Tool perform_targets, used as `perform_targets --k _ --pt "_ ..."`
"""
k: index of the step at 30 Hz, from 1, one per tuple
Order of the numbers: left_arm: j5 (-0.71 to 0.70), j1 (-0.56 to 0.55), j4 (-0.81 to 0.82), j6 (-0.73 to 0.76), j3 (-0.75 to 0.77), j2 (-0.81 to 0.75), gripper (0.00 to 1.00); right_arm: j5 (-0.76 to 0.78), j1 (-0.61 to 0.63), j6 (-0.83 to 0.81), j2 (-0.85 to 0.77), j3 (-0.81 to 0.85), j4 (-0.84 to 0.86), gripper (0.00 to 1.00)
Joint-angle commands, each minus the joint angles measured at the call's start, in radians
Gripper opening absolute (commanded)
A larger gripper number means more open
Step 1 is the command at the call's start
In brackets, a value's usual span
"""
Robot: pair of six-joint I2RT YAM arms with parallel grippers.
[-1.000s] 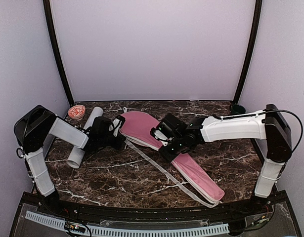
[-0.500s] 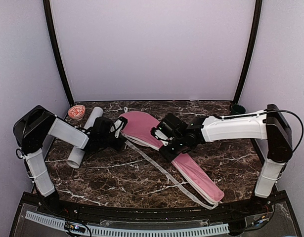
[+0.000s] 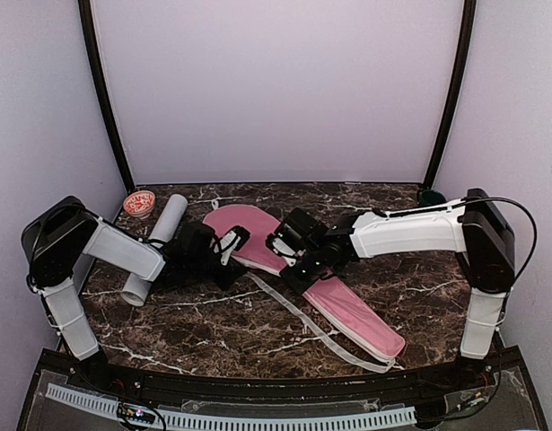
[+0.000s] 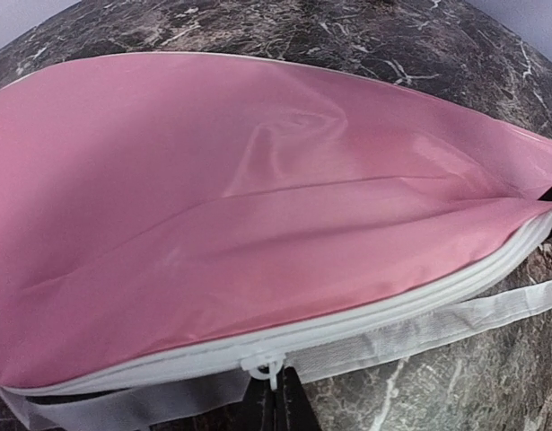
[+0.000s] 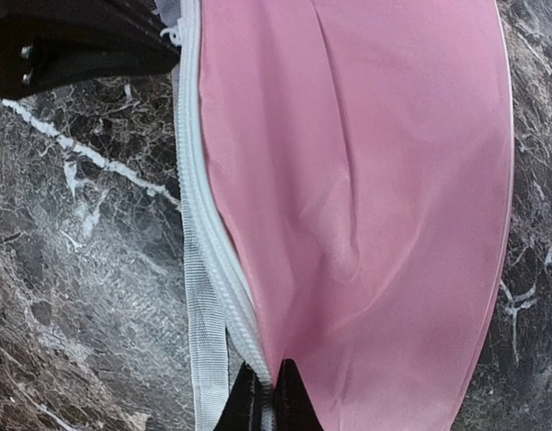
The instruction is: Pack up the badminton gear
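I see the cover (image 3: 258, 226) lying flat on the table (image 3: 213, 328), its wide end near the tube (image 3: 155, 242). My left gripper (image 4: 272, 395) is pinched tight on the zip pull (image 4: 263, 365). My right gripper (image 5: 267, 382) is clamped on the cover's zipped edge.

Your top camera looks down from above and behind the near edge, far enough back to take in the whole table (image 3: 213, 323). Your left wrist camera sits very close to the cover (image 4: 213, 197), facing its zip (image 4: 365, 314) side-on. Your right wrist camera looks straight down along that same zip, equally close.
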Motion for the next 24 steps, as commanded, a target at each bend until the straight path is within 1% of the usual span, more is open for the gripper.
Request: perform_targets --k 1,3,5,6,8,10,11,13,16,24 --pt "0.053 -0.022 0.012 -0.043 -0.023 -0.051 0.0 -0.031 -0.015 0.019 0.016 0.061 0.098 0.03" --pt "0.003 -0.017 -0.002 -0.069 -0.016 -0.042 0.0 -0.061 -0.018 0.018 0.003 0.057 0.099 0.13" --pt "0.0 0.001 -0.027 -0.092 0.002 -0.019 0.0 -0.096 -0.024 0.02 -0.027 0.036 0.099 0.22" --pt "0.006 0.009 -0.038 -0.098 0.01 -0.006 0.0 -0.121 -0.029 0.022 -0.047 0.021 0.099 0.28" --pt "-0.004 0.02 -0.061 -0.105 0.027 0.02 0.0 -0.176 -0.043 0.032 -0.11 -0.028 0.101 0.38" --pt "-0.009 0.023 -0.072 -0.099 0.038 0.036 0.0 -0.232 -0.068 0.042 -0.165 -0.082 0.112 0.41" --pt "-0.009 0.023 -0.075 -0.094 0.04 0.041 0.0 -0.26 -0.086 0.047 -0.192 -0.106 0.119 0.4" --pt "-0.003 0.024 -0.076 -0.083 0.041 0.044 0.0 -0.318 -0.133 0.053 -0.222 -0.161 0.159 0.35" --pt "0.01 0.023 -0.078 -0.066 0.043 0.043 0.0 -0.391 -0.177 0.049 -0.197 -0.175 0.181 0.25" --pt "0.009 0.024 -0.072 -0.055 0.041 0.056 0.0 -0.489 -0.182 0.027 0.023 0.007 0.204 0.14"
